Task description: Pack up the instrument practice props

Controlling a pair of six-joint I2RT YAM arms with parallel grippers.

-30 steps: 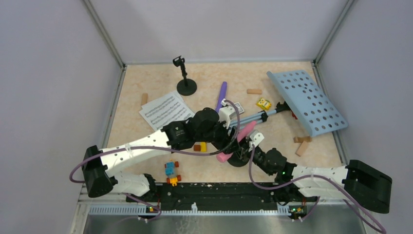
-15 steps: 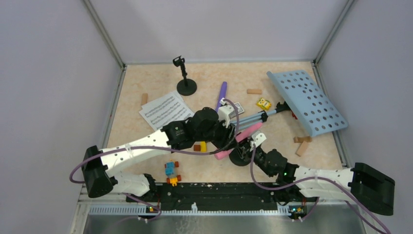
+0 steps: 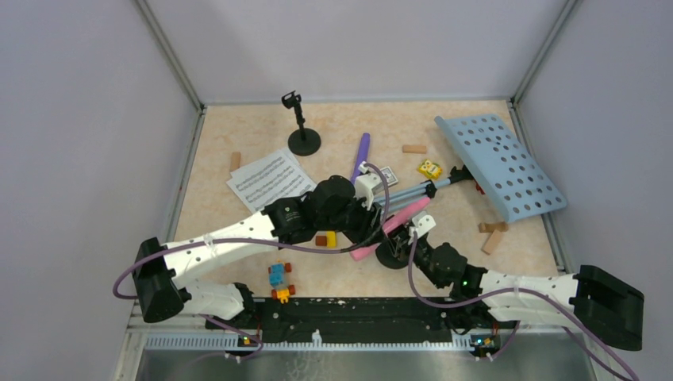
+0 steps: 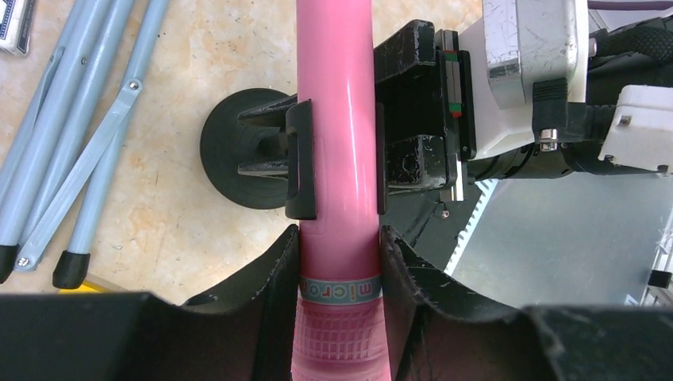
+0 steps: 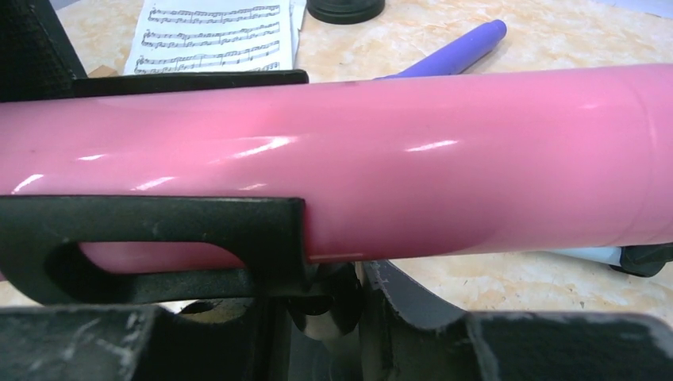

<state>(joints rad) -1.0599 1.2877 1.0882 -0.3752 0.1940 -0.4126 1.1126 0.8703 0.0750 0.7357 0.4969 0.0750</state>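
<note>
L hand closed on pink mic; wrist cam: clipped in mic holder.

Left gripper: its jaws are narrowing from a wide gap and are now pressing on both sides of the pink microphone.
Pink microphone: in the top view its far tip is swinging toward the right of the frame, so the shaft is lying flatter than before.
Mic holder: its round base is sliding slightly up and right at lower centre.
Right arm: its rear housing is shifting toward the lower right corner, and the forearm is stretching out lower.
</note>
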